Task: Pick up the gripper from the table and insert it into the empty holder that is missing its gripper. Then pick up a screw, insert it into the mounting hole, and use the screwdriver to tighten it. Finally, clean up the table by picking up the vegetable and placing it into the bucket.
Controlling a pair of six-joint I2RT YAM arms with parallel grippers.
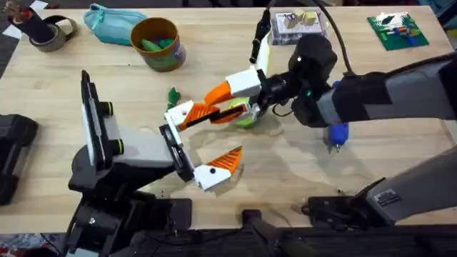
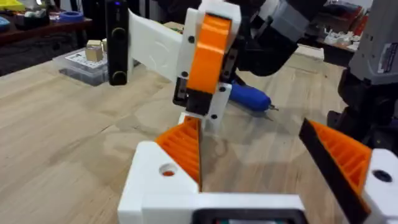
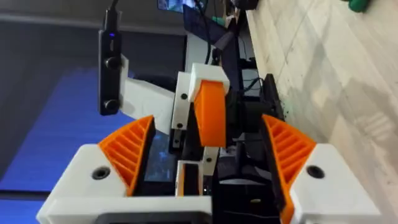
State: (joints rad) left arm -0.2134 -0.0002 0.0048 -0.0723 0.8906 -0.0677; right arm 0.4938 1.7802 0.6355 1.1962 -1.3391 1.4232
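Note:
My left gripper (image 1: 223,133) is open wide over the middle of the table (image 1: 64,78). My right gripper (image 1: 226,103) faces it, also open, with its fingers on either side of the left gripper's far finger (image 2: 177,146) and not touching it. The hole in that finger shows orange inside. The blue-handled screwdriver (image 1: 335,133) lies under the right arm. A green vegetable piece (image 1: 173,95) lies beside the left gripper, and something yellow-green (image 1: 244,121) is half hidden under the right gripper. The bucket (image 1: 171,57) stands at the back with green items inside. The loose gripper piece, an empty holder and a screw are out of view.
A clear box (image 1: 296,25) sits at the back centre, a green circuit board (image 1: 397,31) at the back right, and a teal pouch (image 1: 107,21) and a grey tape roll (image 1: 51,34) at the back left. A black block (image 1: 14,146) lies at the left edge.

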